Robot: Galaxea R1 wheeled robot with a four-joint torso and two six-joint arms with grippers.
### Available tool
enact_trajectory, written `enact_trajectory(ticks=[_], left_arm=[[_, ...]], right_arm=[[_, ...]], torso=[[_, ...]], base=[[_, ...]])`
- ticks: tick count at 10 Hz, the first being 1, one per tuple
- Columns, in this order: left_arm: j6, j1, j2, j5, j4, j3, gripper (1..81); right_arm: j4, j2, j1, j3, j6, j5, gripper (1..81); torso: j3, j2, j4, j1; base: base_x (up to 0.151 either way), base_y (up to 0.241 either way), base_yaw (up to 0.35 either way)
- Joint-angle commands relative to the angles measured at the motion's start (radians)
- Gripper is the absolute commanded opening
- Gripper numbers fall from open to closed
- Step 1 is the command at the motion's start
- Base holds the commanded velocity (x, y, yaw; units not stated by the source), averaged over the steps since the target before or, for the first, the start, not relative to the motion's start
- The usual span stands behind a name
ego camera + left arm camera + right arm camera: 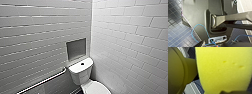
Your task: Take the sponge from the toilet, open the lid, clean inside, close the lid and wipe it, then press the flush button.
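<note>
Room: a corner of white brick-pattern tile. One tiled wall runs behind the toilet and a second tiled wall closes in on its right.

Floor: small dark blue square tiles with pale grout, seen in the left wrist view past the robot's dark body panel. The head view gives the walls and fixtures instead.

Toilet: white and glossy, standing in the corner with its tank against the rear wall.

Grab bar: metal, slanting along the rear wall to the left of the toilet.

Recess: a grey rectangle set into the rear wall just above the tank.

The lid: partly in frame in front of the tank, and it appears to lie down over the bowl.

The sponge: bright yellow and pitted. It is off the toilet, close against the right wrist camera, with floor tile behind it.

Right pincer: closed on the sponge, holding it clear of the floor.

Left pincer: how far open cannot be told.

Blue cable: loops across the body panel.

The flush button: small, dark and round, on top of the tank cover.
</note>
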Motion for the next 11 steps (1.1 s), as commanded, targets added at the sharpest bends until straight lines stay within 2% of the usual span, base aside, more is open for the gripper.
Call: enact_trajectory(ticks=[1, 2, 3, 4, 6, 7, 9, 11], left_arm=[[0.006, -0.034, -0.01, 0.06, 0.002, 0.014, 81.1], [0.006, -0.034, -0.007, 0.06, 0.001, 0.014, 81.1], [0.006, -0.034, -0.007, 0.06, 0.002, 0.014, 81.1], [0.006, -0.034, -0.005, 0.06, 0.002, 0.014, 81.1], [0.006, -0.034, -0.006, 0.06, 0.002, 0.014, 81.1], [0.006, -0.034, -0.007, 0.06, 0.002, 0.014, 81.1], [0.006, -0.034, -0.005, 0.058, 0.002, 0.014, 81.1], [0.006, -0.032, -0.004, 0.063, 0.002, 0.014, 81.1]], right_arm=[[0.018, -0.029, 0.028, -0.008, -0.001, -0.052, 1.0], [0.018, -0.028, 0.028, -0.008, -0.001, -0.052, 1.0], [0.018, -0.028, 0.028, -0.008, 0.0, -0.052, 1.0], [0.018, -0.028, 0.026, -0.008, 0.0, -0.05, 1.0], [0.018, -0.026, 0.026, -0.008, 0.0, -0.05, 1.0], [0.018, -0.026, 0.025, -0.008, 0.0, -0.052, 1.0], [0.019, -0.026, 0.025, -0.014, 0.0, -0.05, 1.0], [0.021, -0.028, 0.022, -0.016, 0.0, -0.052, 1.0]], torso=[[0.0, 0.0, 0.0, 0.0], [0.0, 0.0, 0.0, 0.0], [0.0, 0.2, 0.0, -0.05], [0.0, 0.108, 0.0, -0.05], [0.0, 0.161, 0.0, -0.05], [0.0, 0.102, 0.0, -0.032], [-0.001, 0.143, 0.0, -0.034], [0.073, 0.153, 0.0, -0.036]], base=[[0.0, 0.0, 0.0], [0.0, 0.0, 0.0], [0.0, 0.0, 0.0], [0.0, 0.0, 0.0], [0.0, 0.0, 0.0], [0.0, 0.0, 0.0], [0.0, 0.0, 0.0], [0.0, 0.0, 0.0]])
